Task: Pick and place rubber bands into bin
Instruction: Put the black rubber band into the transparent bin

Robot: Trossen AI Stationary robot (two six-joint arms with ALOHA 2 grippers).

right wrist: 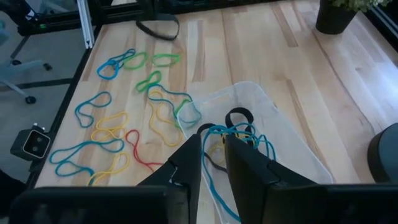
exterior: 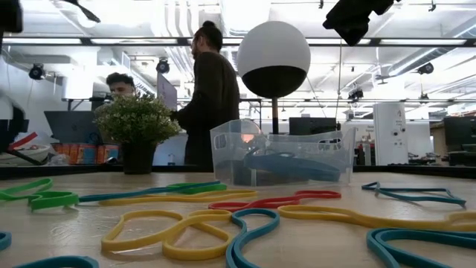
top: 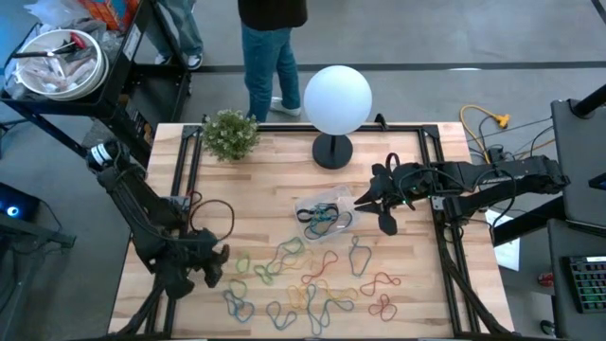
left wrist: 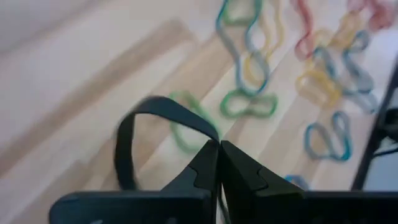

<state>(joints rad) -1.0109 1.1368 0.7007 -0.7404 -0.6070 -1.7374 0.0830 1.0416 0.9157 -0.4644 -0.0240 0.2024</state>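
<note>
Many coloured rubber bands (top: 303,279) lie flat on the wooden table, at its near middle. The clear bin (top: 327,213) stands past them and holds blue and black bands (right wrist: 233,134). My left gripper (left wrist: 219,146) is at the near left (top: 216,254), shut on a black rubber band (left wrist: 134,124). My right gripper (right wrist: 212,146) hangs over the bin's right side (top: 377,213). Its fingers are a little apart, with nothing between them. My left gripper pinches the black band between its two fingertips at one spot on the loop (left wrist: 210,134). The fingers slant down. The rest of the loop arches away from the tips and curves back beside the gripper. Whether any of it touches the table I cannot tell.
A white globe lamp (top: 337,95) and a small potted plant (top: 230,133) stand at the table's far edge. A person (top: 273,47) stands behind the table. Black frame rails (top: 445,237) run along both sides of the table. Bare wood lies at the far left.
</note>
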